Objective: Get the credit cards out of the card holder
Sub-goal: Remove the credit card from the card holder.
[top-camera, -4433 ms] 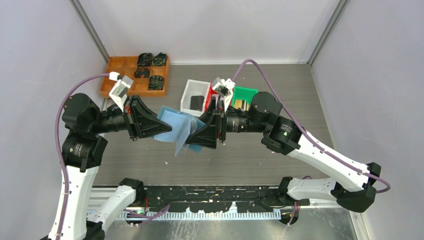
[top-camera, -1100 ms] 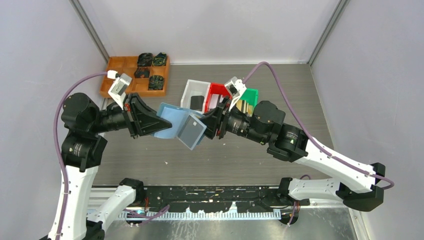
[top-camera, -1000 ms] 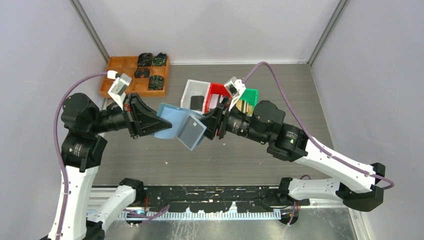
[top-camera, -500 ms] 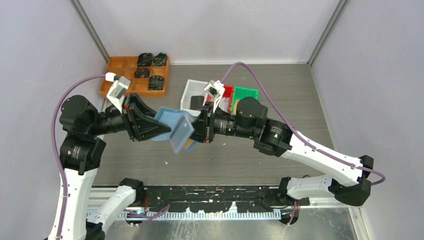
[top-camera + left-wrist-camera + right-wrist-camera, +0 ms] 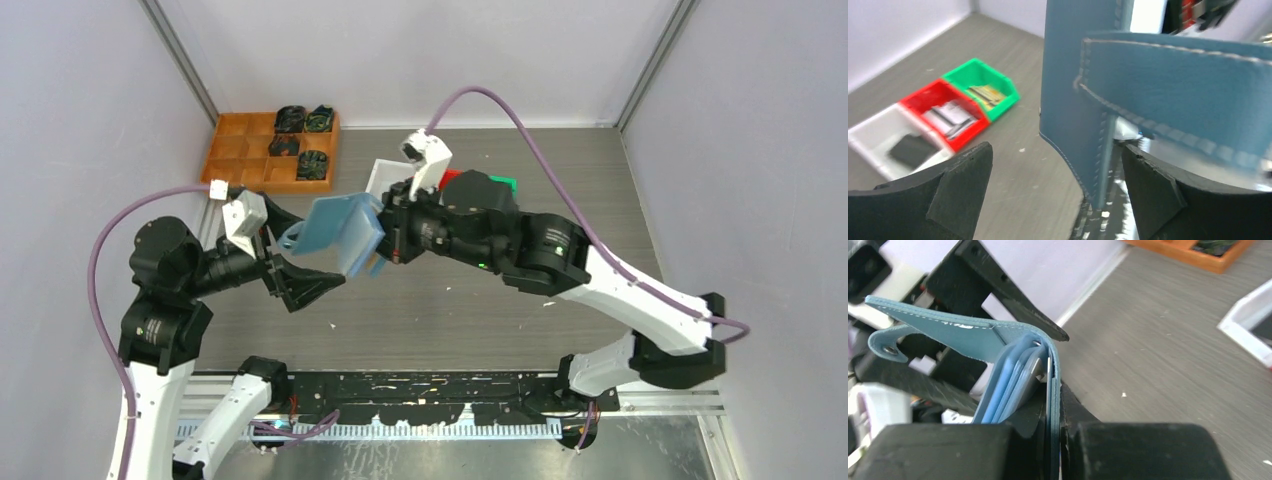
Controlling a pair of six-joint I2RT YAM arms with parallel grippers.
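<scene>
The slate-blue card holder (image 5: 340, 232) hangs in the air above the table, its flap with the small tab spread to the left. My right gripper (image 5: 388, 246) is shut on its right edge; in the right wrist view the fingers (image 5: 1083, 415) pinch one leaf of the card holder (image 5: 973, 332). Thin layers sit inside the fold, and I cannot tell the credit cards from the pockets. My left gripper (image 5: 305, 285) stands open just below and left of the holder, touching nothing. In the left wrist view the card holder (image 5: 1083, 100) hangs between and beyond the spread fingers (image 5: 963, 180).
White bin (image 5: 383, 177), red bin (image 5: 451, 177) and green bin (image 5: 503, 183) stand in a row behind the right arm. They also show on the floor as the green bin (image 5: 979, 82), red bin (image 5: 930, 97) and white bin (image 5: 868, 137). An orange compartment tray (image 5: 240, 150) sits back left.
My left gripper opened, let go of the card holder and drew back down to the left. My right gripper closed on the holder and carried it a little way across at about the same height.
</scene>
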